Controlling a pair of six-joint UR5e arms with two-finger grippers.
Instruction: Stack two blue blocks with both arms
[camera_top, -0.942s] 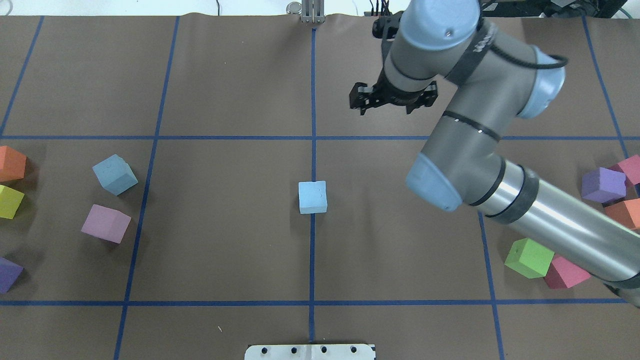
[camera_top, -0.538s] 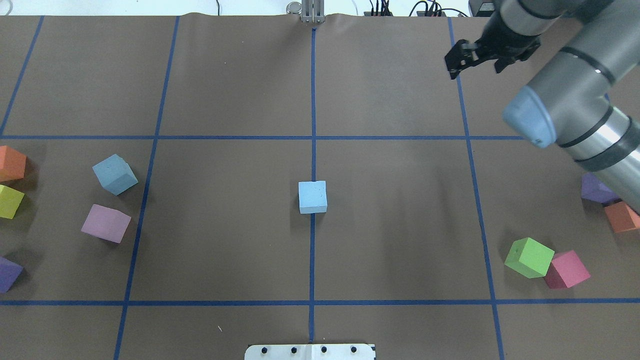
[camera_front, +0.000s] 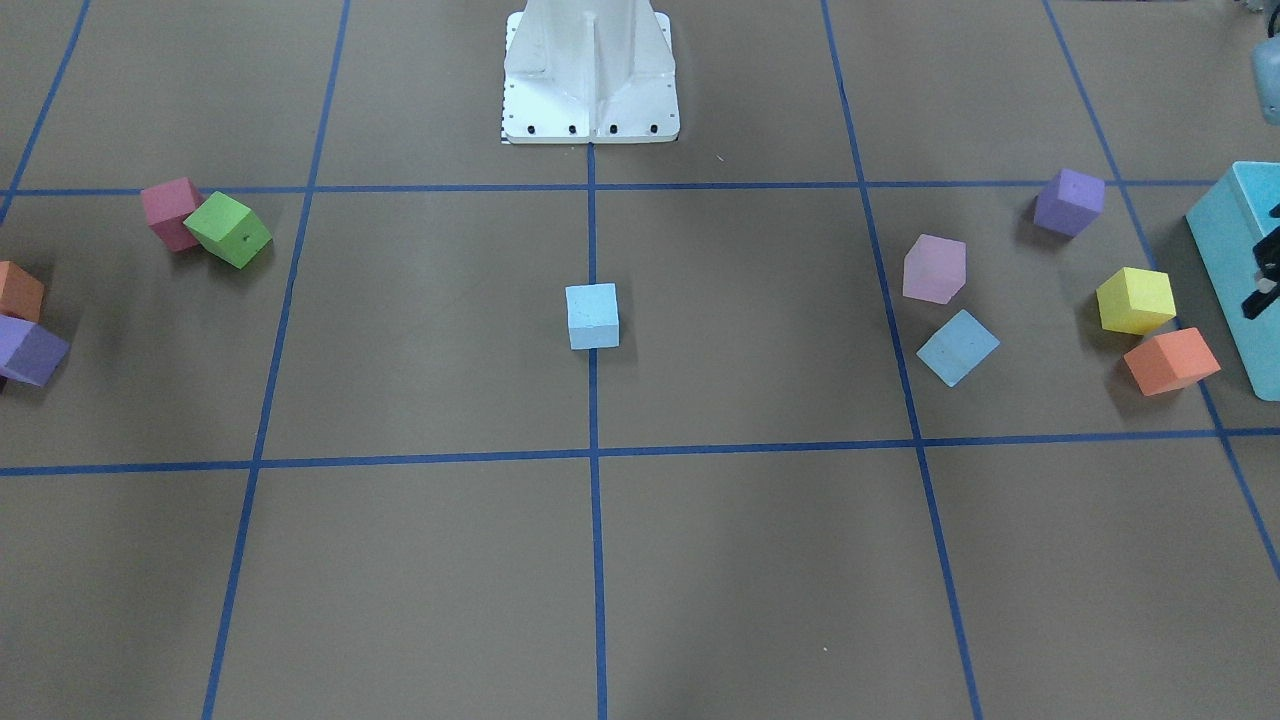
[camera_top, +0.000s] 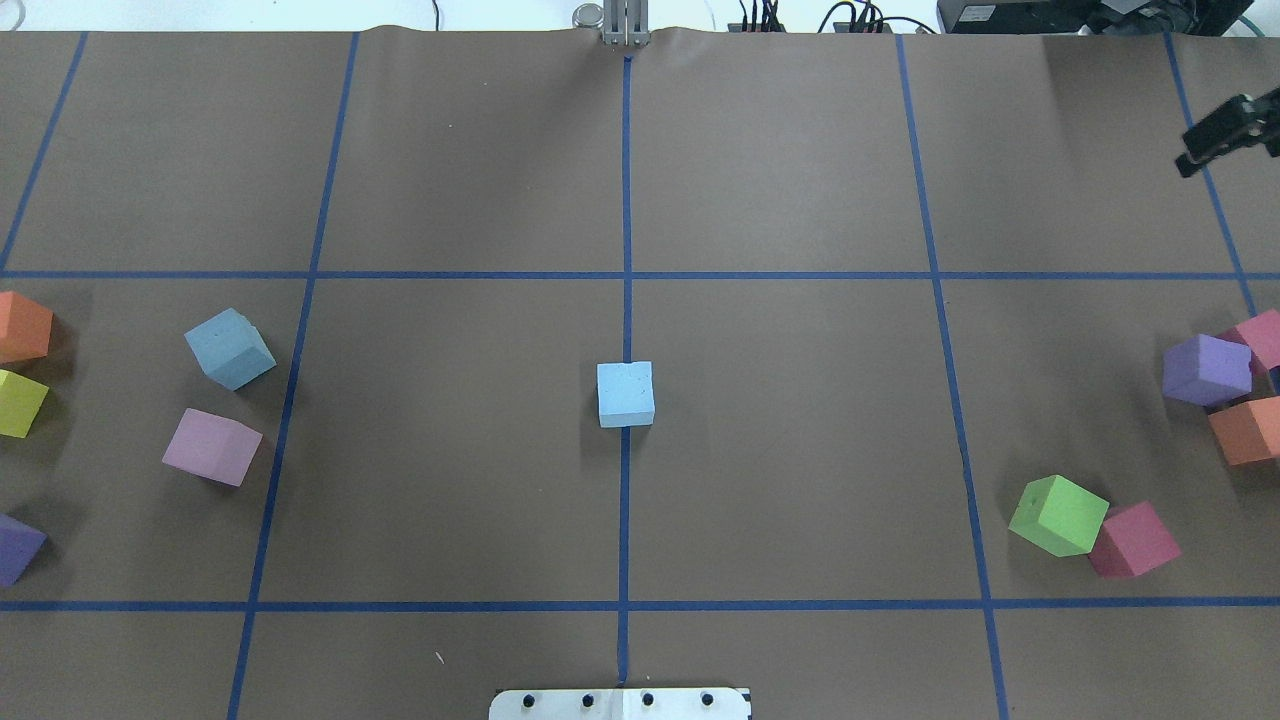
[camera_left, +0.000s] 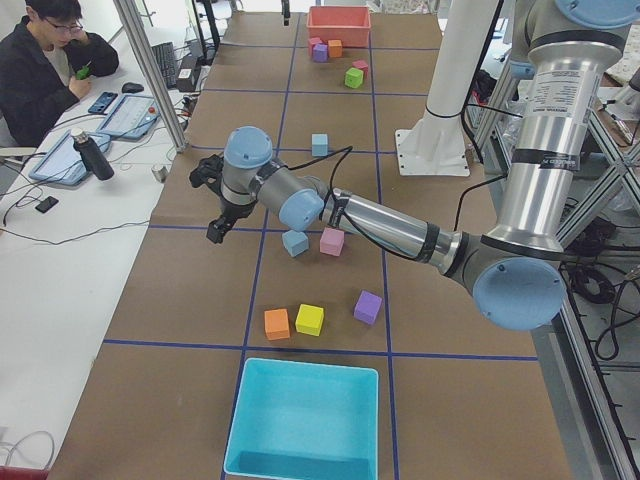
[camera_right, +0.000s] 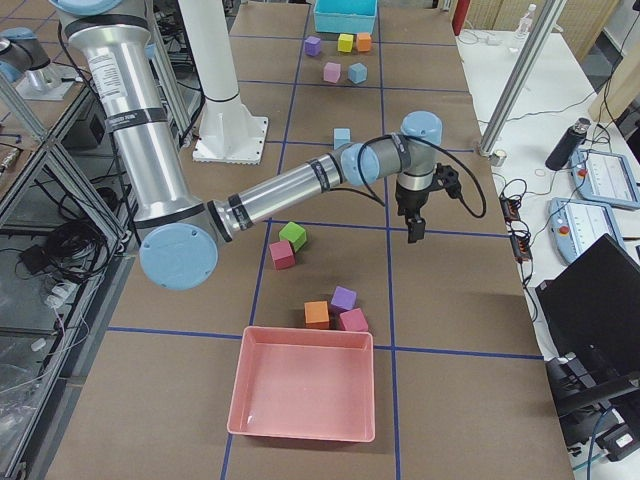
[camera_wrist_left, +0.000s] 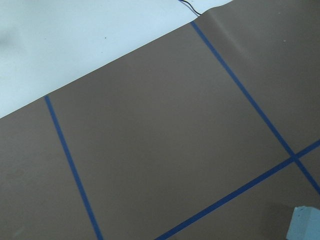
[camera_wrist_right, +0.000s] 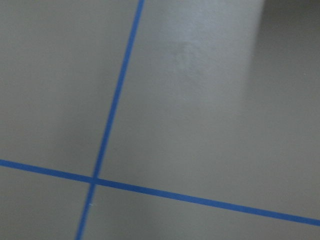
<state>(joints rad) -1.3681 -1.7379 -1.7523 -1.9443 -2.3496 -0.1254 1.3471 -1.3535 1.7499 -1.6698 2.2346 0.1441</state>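
One blue block (camera_top: 625, 394) sits on the tape line at the table's middle; it also shows in the front view (camera_front: 592, 316). The other blue block (camera_top: 230, 348) lies turned on the left side, next to a pale purple cube (camera_top: 212, 447). My right gripper (camera_top: 1225, 135) is at the far right edge, half cut off; it looks open and holds nothing. My left gripper (camera_left: 212, 205) hovers over the far left part of the table; only a sliver shows in the front view (camera_front: 1265, 275), and I cannot tell its state. A blue block corner (camera_wrist_left: 305, 222) shows in the left wrist view.
Orange (camera_top: 22, 326), yellow (camera_top: 20, 403) and purple (camera_top: 18, 548) cubes lie at the left edge. Green (camera_top: 1058, 515), dark pink (camera_top: 1133, 540), purple (camera_top: 1206, 369) and orange (camera_top: 1245, 430) cubes lie on the right. A turquoise box (camera_left: 305, 420) and a pink tray (camera_right: 305, 395) stand at the table's ends.
My right arm has swung from the far middle of the table to the right edge, nearly out of the overhead view. No block has moved.
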